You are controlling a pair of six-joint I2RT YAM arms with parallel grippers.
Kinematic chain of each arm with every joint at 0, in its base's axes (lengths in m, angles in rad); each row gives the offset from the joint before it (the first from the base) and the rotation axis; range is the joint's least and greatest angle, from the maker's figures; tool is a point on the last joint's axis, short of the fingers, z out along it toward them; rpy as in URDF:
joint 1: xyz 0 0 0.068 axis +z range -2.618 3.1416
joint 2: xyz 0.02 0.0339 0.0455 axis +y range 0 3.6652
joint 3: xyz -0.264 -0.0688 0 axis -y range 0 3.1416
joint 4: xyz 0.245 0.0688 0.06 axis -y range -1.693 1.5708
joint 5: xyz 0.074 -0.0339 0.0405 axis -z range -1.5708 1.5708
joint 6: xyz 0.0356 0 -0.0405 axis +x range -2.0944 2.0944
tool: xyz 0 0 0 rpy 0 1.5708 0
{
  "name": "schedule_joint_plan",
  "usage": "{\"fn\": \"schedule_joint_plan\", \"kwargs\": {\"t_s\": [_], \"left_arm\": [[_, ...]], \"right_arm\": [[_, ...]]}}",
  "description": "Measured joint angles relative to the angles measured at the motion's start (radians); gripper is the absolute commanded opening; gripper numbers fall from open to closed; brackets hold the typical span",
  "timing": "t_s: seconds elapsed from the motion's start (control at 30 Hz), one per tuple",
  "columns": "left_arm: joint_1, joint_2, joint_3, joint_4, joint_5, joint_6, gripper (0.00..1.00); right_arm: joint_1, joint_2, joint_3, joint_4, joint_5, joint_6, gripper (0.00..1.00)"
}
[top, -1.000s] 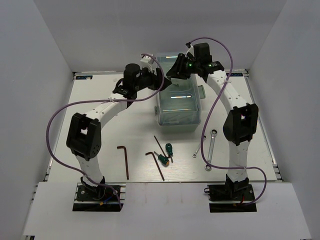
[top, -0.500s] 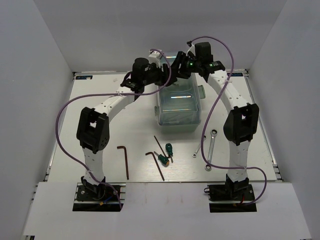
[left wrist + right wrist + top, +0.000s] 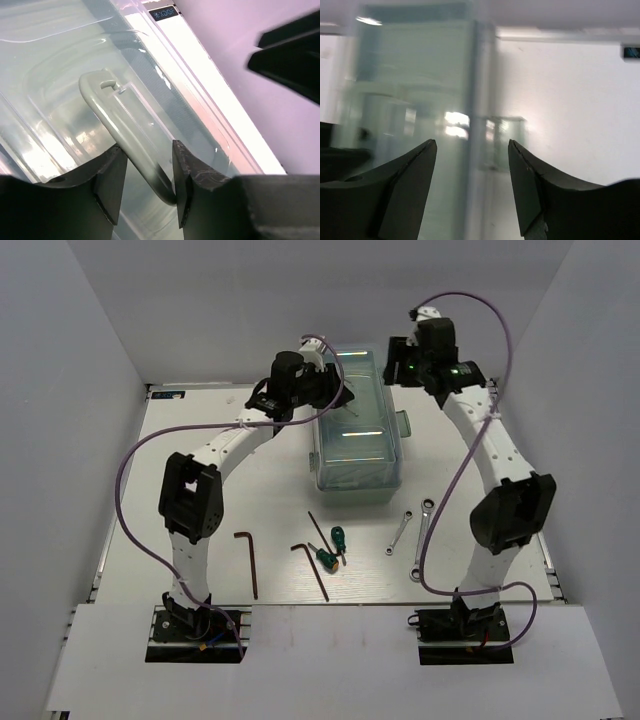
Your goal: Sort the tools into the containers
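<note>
The closed toolbox (image 3: 355,440), pale green with a translucent lid, stands at the table's middle back. My left gripper (image 3: 322,382) is over its far left; in the left wrist view it (image 3: 148,150) is closing on the pale-green lid handle (image 3: 107,107). My right gripper (image 3: 393,360) is open and empty above the box's far right edge (image 3: 472,142). In front of the box lie two hex keys (image 3: 248,562) (image 3: 311,567), a thin rod (image 3: 319,534), two green screwdrivers (image 3: 339,541) (image 3: 325,559) and two wrenches (image 3: 400,532) (image 3: 422,538).
White walls close in the table on the left, right and back. A latch (image 3: 405,424) sticks out of the toolbox's right side. The right arm's purple cable hangs over the wrenches.
My left gripper moved right onto the toolbox and is closing on its handle. My right gripper drew back to the right, off the lid; its wrist view is blurred.
</note>
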Motion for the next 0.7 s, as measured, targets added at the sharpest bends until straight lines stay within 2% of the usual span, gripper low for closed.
{"fn": "schedule_joint_plan", "kwargs": {"t_s": [0.03, 0.1, 0.17, 0.27, 0.37, 0.47, 0.7], "left_arm": [[0.000, 0.004, 0.010, -0.011, -0.003, -0.006, 0.48], [-0.002, 0.014, 0.027, -0.027, -0.015, -0.024, 0.37], [-0.005, 0.023, 0.044, -0.046, -0.034, -0.057, 0.23], [-0.005, 0.044, 0.078, -0.060, -0.040, -0.076, 0.10], [-0.005, 0.061, 0.103, -0.070, -0.042, -0.088, 0.07], [-0.006, 0.067, 0.112, -0.075, -0.043, -0.094, 0.06], [-0.002, 0.069, 0.117, -0.084, -0.054, -0.100, 0.06]], "right_arm": [[-0.028, -0.028, -0.049, 0.011, 0.005, -0.005, 0.65], [-0.112, -0.071, -0.163, 0.032, -0.029, 0.007, 0.67], [-0.212, -0.074, -0.261, 0.054, -0.121, 0.032, 0.68], [-0.359, 0.002, -0.357, 0.065, -0.293, 0.063, 0.71], [-0.428, 0.107, -0.391, 0.086, -0.469, 0.066, 0.72], [-0.430, 0.170, -0.417, 0.116, -0.616, 0.068, 0.72], [-0.432, 0.189, -0.417, 0.240, -0.803, 0.116, 0.69]]}}
